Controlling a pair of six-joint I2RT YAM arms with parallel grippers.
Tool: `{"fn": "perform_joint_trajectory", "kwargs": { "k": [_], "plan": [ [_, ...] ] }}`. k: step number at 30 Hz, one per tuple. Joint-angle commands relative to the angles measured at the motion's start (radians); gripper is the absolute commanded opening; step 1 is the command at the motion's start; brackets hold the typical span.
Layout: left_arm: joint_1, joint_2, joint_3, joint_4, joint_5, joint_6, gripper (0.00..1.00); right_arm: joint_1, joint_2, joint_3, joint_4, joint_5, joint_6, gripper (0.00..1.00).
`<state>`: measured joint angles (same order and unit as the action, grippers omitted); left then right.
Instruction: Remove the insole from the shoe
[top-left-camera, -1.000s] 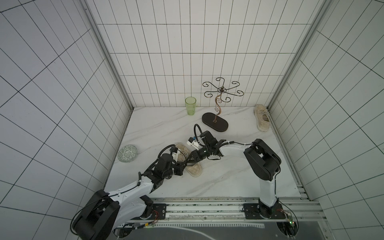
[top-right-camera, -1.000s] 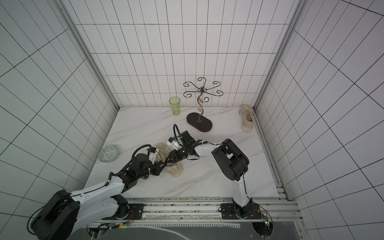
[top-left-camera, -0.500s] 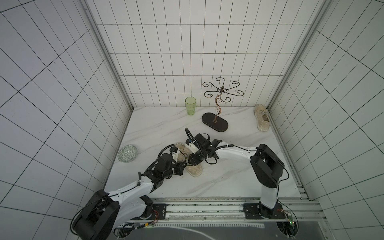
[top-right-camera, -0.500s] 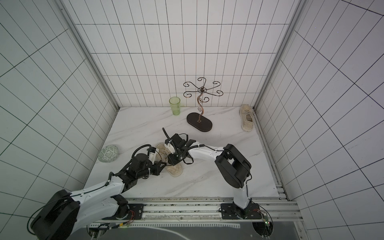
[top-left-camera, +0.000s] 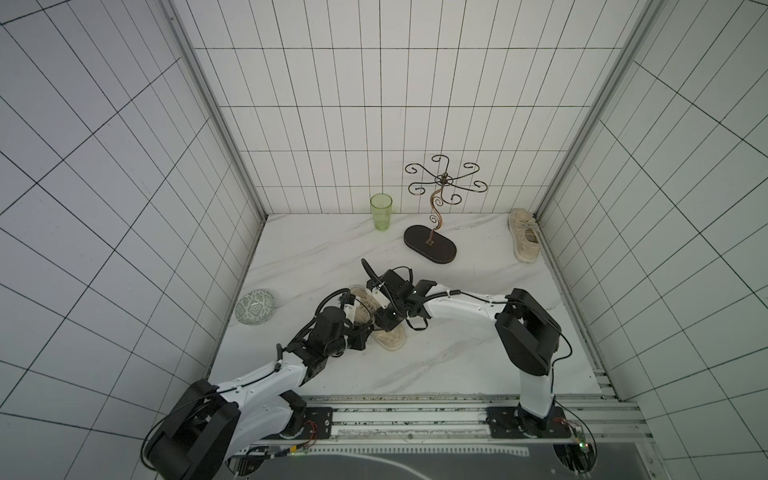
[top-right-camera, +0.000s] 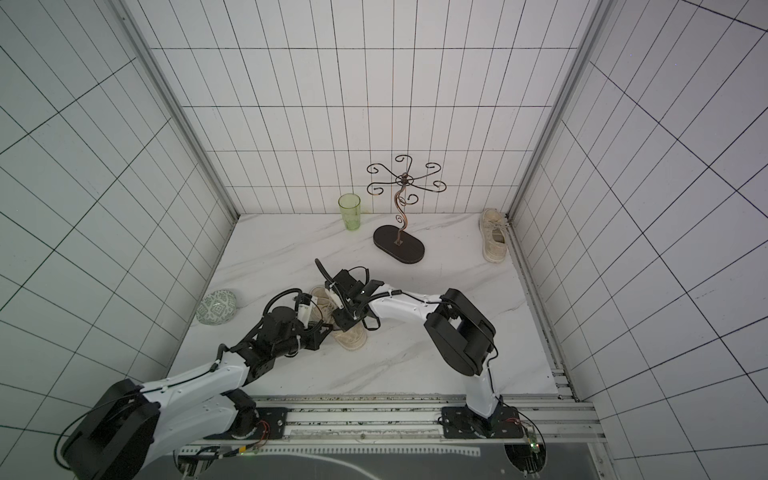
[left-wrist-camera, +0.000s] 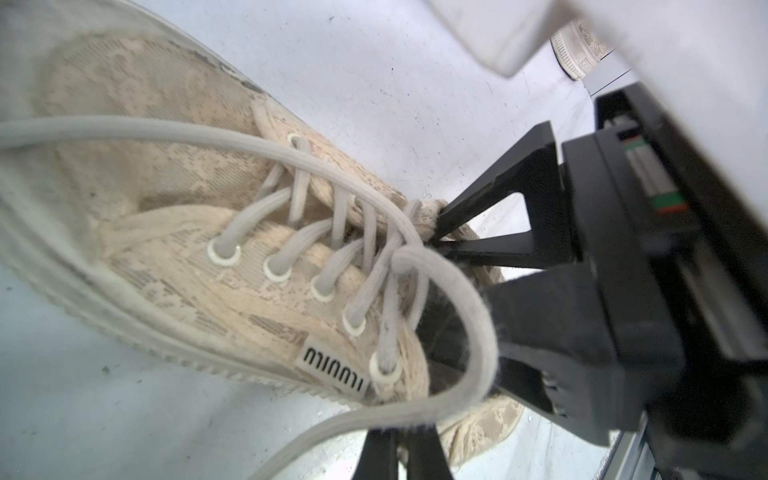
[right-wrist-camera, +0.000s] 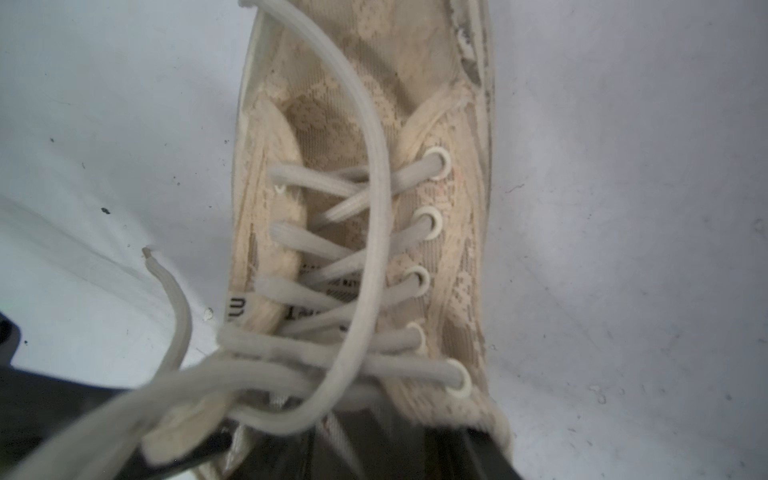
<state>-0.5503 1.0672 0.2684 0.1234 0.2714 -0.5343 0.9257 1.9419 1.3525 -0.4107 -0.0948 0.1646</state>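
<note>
Tiled walls box in a marble table (top-left-camera: 332, 249); both claws are at the shoe (top-left-camera: 390, 338), and the insole is not yet out.
In both top views the shoe lies low and centre on the table; the left arm stretches flat from the lower left with the left claw (top-left-camera: 363, 334) at the shoe's side, while the right arm bends in from the right, its right claw (top-left-camera: 384, 322) tipped down over the laces (top-left-camera: 365, 305). In the left wrist view the right claw (left-wrist-camera: 453, 270) has its jaws parted, tips in the shoe's mouth right of centre. The left claw (left-wrist-camera: 401, 453), at the bottom edge, is closed; whether it pinches cloth we cannot tell. In the right wrist view laces (right-wrist-camera: 374, 187) cross the opening, and the insole stays hidden inside. We judge the reach-in is under way; next the right claw must go deeper and close on the insole's heel edge.
</note>
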Motion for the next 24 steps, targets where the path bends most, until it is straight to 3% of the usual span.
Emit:
{"fn": "perform_joint_trajectory", "kwargs": {
  "k": [1, 8, 24],
  "plan": [
    [0.007, 0.0, -0.026, -0.07, -0.001, 0.008, 0.0, -0.054, 0.066, 0.023, -0.065, 0.289, -0.044, 0.49],
    [0.007, 0.002, -0.027, -0.069, -0.001, 0.007, 0.0, -0.063, 0.079, -0.002, -0.058, 0.297, -0.074, 0.51],
    [0.01, 0.007, -0.024, -0.068, -0.001, 0.007, 0.0, -0.117, 0.268, -0.067, -0.16, -0.321, -0.134, 0.49]
  ]
}}
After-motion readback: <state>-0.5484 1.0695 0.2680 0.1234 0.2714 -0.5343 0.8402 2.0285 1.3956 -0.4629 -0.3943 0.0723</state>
